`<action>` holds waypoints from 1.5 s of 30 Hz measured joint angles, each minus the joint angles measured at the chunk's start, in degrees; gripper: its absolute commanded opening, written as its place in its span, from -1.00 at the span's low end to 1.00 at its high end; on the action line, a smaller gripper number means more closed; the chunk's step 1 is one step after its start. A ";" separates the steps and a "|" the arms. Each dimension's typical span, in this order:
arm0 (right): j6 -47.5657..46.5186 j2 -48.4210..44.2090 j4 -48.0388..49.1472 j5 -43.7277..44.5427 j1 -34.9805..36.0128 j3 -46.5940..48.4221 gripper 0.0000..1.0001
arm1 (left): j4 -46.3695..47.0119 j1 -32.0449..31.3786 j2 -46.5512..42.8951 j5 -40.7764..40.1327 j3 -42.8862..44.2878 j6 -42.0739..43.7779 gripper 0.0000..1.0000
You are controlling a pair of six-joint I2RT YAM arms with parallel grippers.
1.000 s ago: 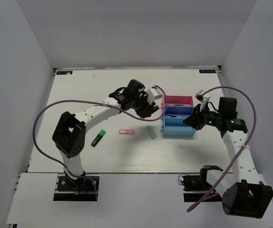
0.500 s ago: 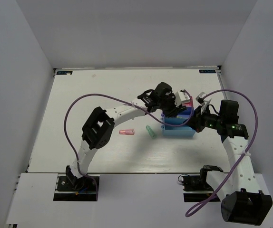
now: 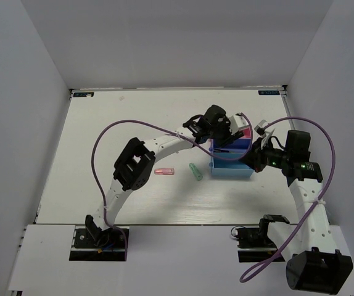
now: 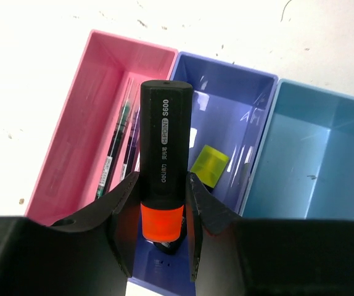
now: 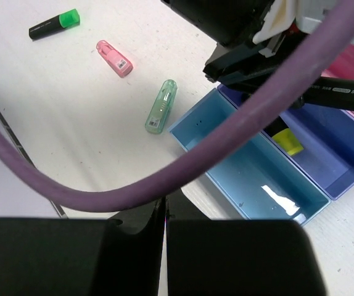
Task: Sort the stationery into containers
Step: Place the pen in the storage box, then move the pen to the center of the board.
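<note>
My left gripper (image 4: pixel 160 185) is shut on an orange-black marker (image 4: pixel 163 154) and holds it above the dark blue tray (image 4: pixel 238 105). A yellow marker (image 4: pixel 209 163) lies in that tray. Thin dark pens (image 4: pixel 118 148) lie in the pink tray (image 4: pixel 84 135). The light blue tray (image 4: pixel 312 160) holds nothing. In the top view the left gripper (image 3: pixel 229 137) is over the trays (image 3: pixel 231 168). My right gripper (image 3: pixel 255 159) is shut and empty beside the light blue tray (image 5: pixel 238 172). A pink marker (image 3: pixel 164 171) and a pale green marker (image 3: pixel 195 171) lie on the table left of the trays.
A green-black marker (image 5: pixel 54 23) lies further left on the table; the left arm's elbow (image 3: pixel 134 166) hides it in the top view. The left arm's purple cable (image 5: pixel 226 135) crosses the right wrist view. White walls enclose the table (image 3: pixel 103 123).
My left arm has swung right from the table's middle to over the trays, carrying the orange-black marker. The right gripper has barely moved.
</note>
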 measured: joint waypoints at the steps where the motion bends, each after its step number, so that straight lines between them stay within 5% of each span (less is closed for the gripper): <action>1: -0.07 -0.02 0.00 0.00 0.00 0.00 -1.00 | -0.02 0.00 0.28 -0.13 0.00 -0.02 -0.35; 4: -0.09 -0.07 -0.02 -0.17 -0.04 0.00 -0.70 | -0.09 0.00 0.83 -0.50 0.00 -0.07 0.15; 5: -0.04 -0.07 -0.04 -0.22 -0.09 0.00 -0.48 | -0.22 0.00 0.87 -0.52 0.00 -0.17 0.20; 7: -0.24 -0.07 -0.07 -0.61 -0.22 0.00 -0.35 | 0.02 0.00 0.83 -0.72 0.00 -0.48 0.30; 11: -0.81 -0.07 -0.33 -1.18 -0.42 0.00 -0.33 | 0.66 0.00 0.68 -1.60 -0.22 -1.16 0.31; 13: -1.05 -0.07 -0.50 -1.68 -0.48 0.00 -0.36 | 1.90 0.00 -0.02 -1.86 -1.36 -1.88 0.12; 14: -1.31 -0.13 -0.50 -2.01 -0.63 0.00 -0.44 | 2.71 0.02 -0.76 -2.03 -2.49 -2.43 -0.36; 16: -2.10 -0.44 -0.70 -2.89 -0.81 0.00 -0.54 | 4.17 0.09 -2.89 -2.36 -5.66 -3.65 -0.87; 20: -7.61 -1.55 -2.62 -6.73 -0.76 0.00 -1.00 | 6.49 0.44 -12.13 -6.71 -15.34 -7.69 -1.00; 23: -13.44 -0.48 -4.46 -9.73 -0.13 0.00 -1.00 | 4.15 1.62 -26.77 -13.16 -27.26 -14.73 -0.40; 24: -15.65 0.87 -5.14 -10.40 0.39 0.07 -0.87 | 1.84 2.89 -32.35 -15.04 -30.56 -16.92 0.02; 28: -23.85 14.51 -12.26 -8.00 7.93 6.54 -0.30 | -4.39 15.45 -58.49 -20.13 -46.07 -28.48 0.99; 31: -25.49 26.45 -13.60 -3.56 15.96 12.98 -0.03 | -8.11 27.21 -77.59 -24.57 -60.48 -33.66 1.00; 35: -22.27 37.53 -12.11 5.03 30.49 20.83 0.27 | -16.94 33.55 -96.50 -25.44 -74.79 -34.77 1.00; 38: -18.82 48.24 -11.93 10.47 40.02 31.98 0.63 | -19.96 37.92 -102.36 -26.10 -79.49 -35.17 1.00; 45: -19.80 66.05 -6.56 16.72 52.70 50.71 0.66 | -21.57 45.46 -108.45 -28.55 -81.20 -36.37 1.00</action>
